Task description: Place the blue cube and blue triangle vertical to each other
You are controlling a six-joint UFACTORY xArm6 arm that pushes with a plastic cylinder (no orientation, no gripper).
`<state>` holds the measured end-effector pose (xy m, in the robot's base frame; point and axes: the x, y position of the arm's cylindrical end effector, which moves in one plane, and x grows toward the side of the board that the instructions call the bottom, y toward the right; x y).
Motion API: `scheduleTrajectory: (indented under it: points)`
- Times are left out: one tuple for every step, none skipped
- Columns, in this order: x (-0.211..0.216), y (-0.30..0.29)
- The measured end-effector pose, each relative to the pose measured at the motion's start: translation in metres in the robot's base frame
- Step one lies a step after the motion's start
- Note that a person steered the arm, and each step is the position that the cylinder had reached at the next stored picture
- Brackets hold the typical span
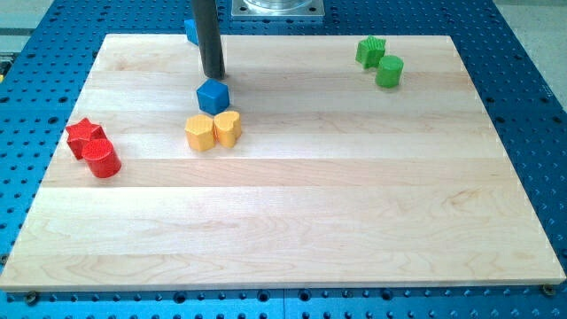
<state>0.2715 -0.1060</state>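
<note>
The blue cube [213, 96] sits on the wooden board [292, 195] in the upper left part of the view. My tip [213, 75] is just above the cube in the view, close to its top edge. The blue triangle [190, 31] is at the board's top edge, mostly hidden behind the rod; only a small blue part shows to the rod's left. The cube lies below the triangle in the view and slightly to the right.
A yellow hexagon [200, 132] and a yellow heart [228, 128] sit side by side just below the blue cube. A red star [84, 136] and red cylinder [103, 159] are at the left edge. A green star [370, 50] and green cylinder [389, 72] are at the top right.
</note>
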Motion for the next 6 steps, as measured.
scheduleTrajectory:
  points:
    - [-0.059,0.01]
    - [-0.08,0.002]
    - [-0.012,-0.079]
    - [0.031,-0.153]
    - [-0.018,-0.154]
    - [-0.063,-0.135]
